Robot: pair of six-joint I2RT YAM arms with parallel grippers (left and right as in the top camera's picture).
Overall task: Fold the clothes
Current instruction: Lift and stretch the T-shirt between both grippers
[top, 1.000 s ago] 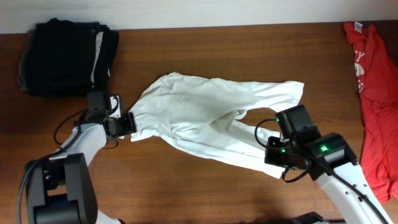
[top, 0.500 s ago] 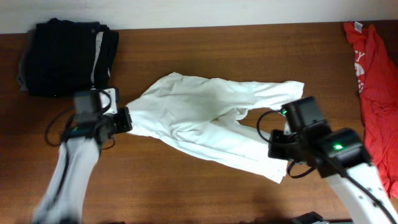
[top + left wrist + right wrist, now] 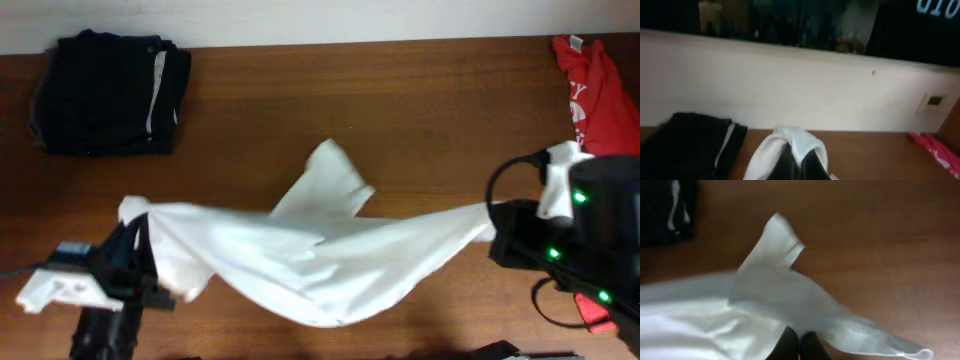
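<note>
Starting with the white T-shirt (image 3: 300,270): held up over the near half of the worktop (image 3: 400,110) and drawn into a long band from left to right, sagging in the middle, with one sleeve (image 3: 325,175) poking out toward the far side. Hard to tell whether the lowest fold touches the wood. Pinched at its left end by the left gripper (image 3: 138,250), closed tight on a bunched edge, plain in the left wrist view as white cloth (image 3: 790,142) pinned in the gripper (image 3: 795,162). Caught at the opposite end by the right gripper (image 3: 495,222), likewise clamped on fabric, shown from the right wrist with the shirt (image 3: 765,305) fanning away from the gripper (image 3: 799,345). Judged as a spread-out step ahead of any real fold. For doing it well: keep both ends level, ease apart only until the sag goes, and avoid any jerk, since two small pinches on thin cotton could slip. Then lower evenly onto the bare brown middle, letting the hanging belly land first and the sleeve lie outward, not tucked under. Keep clear of the black folded garment (image 3: 105,95) at the far left and the red garment (image 3: 595,90) at the far right.
</note>
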